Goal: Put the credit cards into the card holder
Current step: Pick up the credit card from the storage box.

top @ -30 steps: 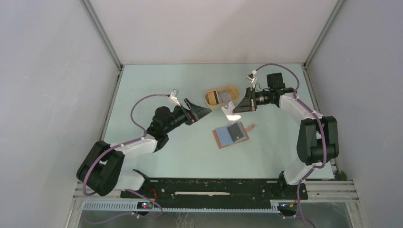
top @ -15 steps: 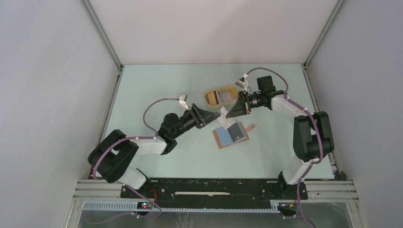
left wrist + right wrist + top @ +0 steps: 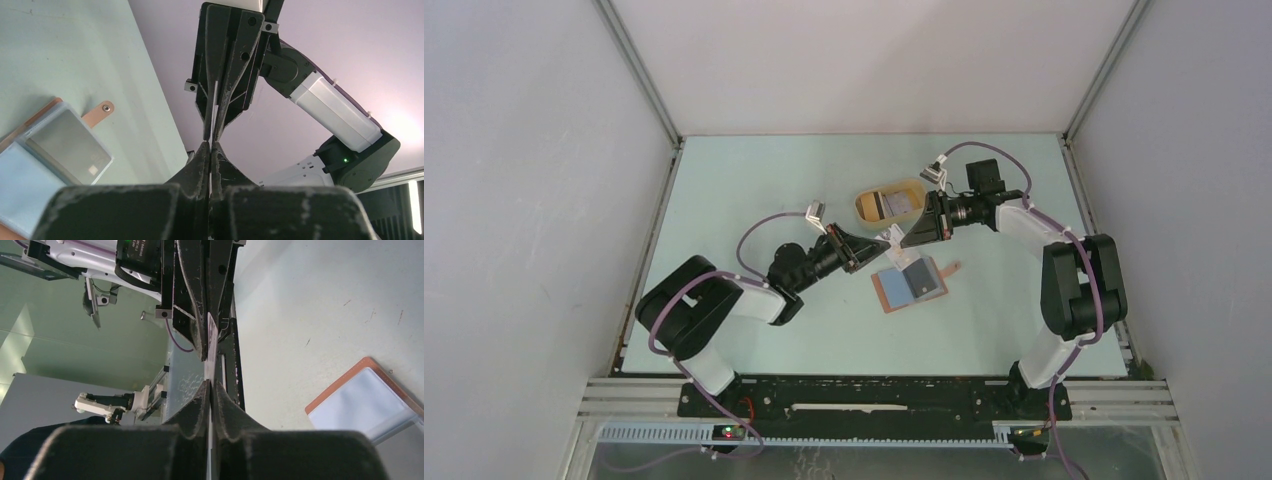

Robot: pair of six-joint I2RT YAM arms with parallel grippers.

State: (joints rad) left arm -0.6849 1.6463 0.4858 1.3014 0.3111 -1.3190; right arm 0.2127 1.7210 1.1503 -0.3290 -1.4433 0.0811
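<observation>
The left tool (image 3: 866,251) and the right tool (image 3: 903,236) meet tip to tip above the middle of the worktop (image 3: 754,180), each pinched narrow on the same thin white card (image 3: 886,239). Both wrist views show that card edge-on, as a pale line running from one pair of fingers straight into the other pair, so it is clamped at both ends and held clear of the worktop. Just near and right of the tips, the holder (image 3: 888,292) lies open and flat, its brown edge showing around clear blue-grey sleeves. Its snap tab (image 3: 101,110) sticks out on the right. A dark card (image 3: 918,276) lies on the right half of the holder, near the tab. Beyond the tools, on the far side, sits a yellow tray (image 3: 862,203) with more cards (image 3: 892,204) lying inside it, apart from the holder.
</observation>
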